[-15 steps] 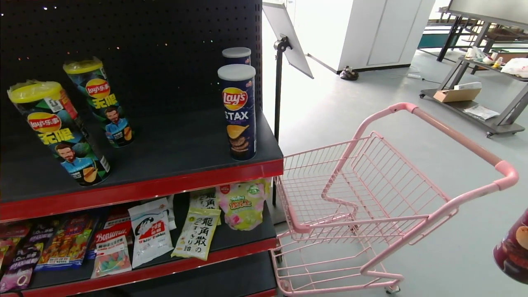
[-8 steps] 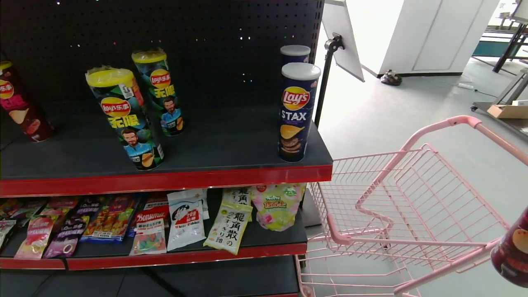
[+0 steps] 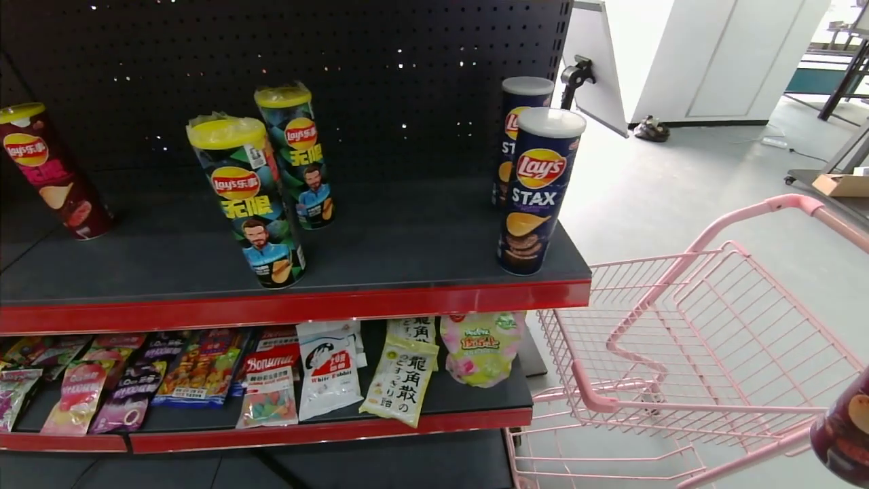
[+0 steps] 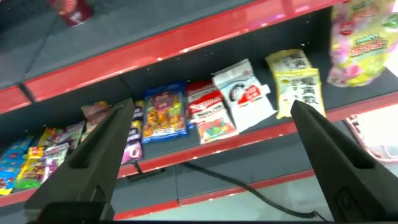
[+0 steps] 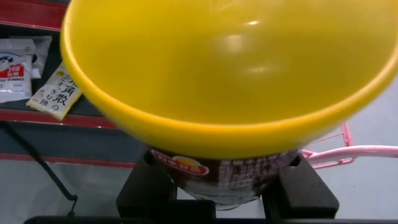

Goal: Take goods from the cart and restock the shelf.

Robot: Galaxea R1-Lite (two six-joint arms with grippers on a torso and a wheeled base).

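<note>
I record the right gripper (image 5: 222,186) clenched on a maroon chip can (image 5: 230,74) with a yellow lid. In the head view the can sits at the lower right edge of the frame, beside the pink cart (image 3: 713,319). The left gripper (image 4: 210,109) is released, fingers spread wide, facing the snack bags (image 4: 239,102) on the lower tier. The shelf (image 3: 292,307), centre frame, carries five upright cans.

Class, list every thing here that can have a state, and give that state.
Left claw: open, empty.
Right claw: shut on the held maroon can.
Pink cart: basket empty where visible.
Front blue can: standing, lid on.
Front green can: standing, lid on.
Shelved maroon can: standing, lid on.
</note>
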